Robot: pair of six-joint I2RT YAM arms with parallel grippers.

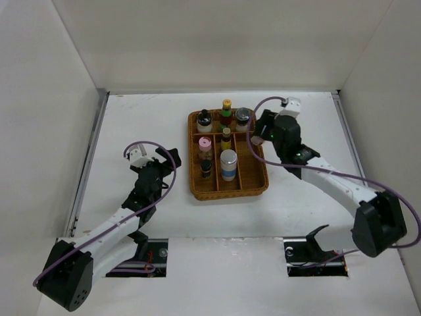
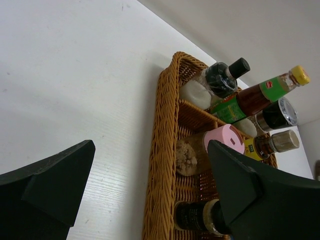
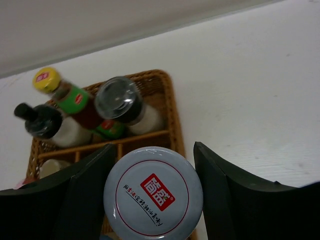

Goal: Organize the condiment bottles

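Observation:
The brown wicker tray [image 1: 196, 187] holds several condiment bottles. In its back row stand a black-capped one [image 1: 204, 120], a yellow-capped one [image 1: 227, 105] and a silver-capped one [image 1: 243, 116]. Nearer stand a pink-capped jar [image 1: 205, 143], a brown-capped bottle [image 1: 226, 135], a small dark jar [image 1: 206, 167] and a grey-capped, blue-labelled bottle [image 1: 228, 163]. My right gripper [image 1: 255, 133] is closed on a jar at the tray's right rim. In the right wrist view its jaws [image 3: 155, 146] grip the jar, which has a pale lid with a red logo. My left gripper [image 1: 170, 161] is open and empty, left of the tray.
White walls enclose the table on the left, back and right. The left wrist view shows the tray's left rim [image 2: 162, 150] between my fingers, with the pink-capped jar [image 2: 225, 140] and the dark jar [image 2: 200, 215] just inside it.

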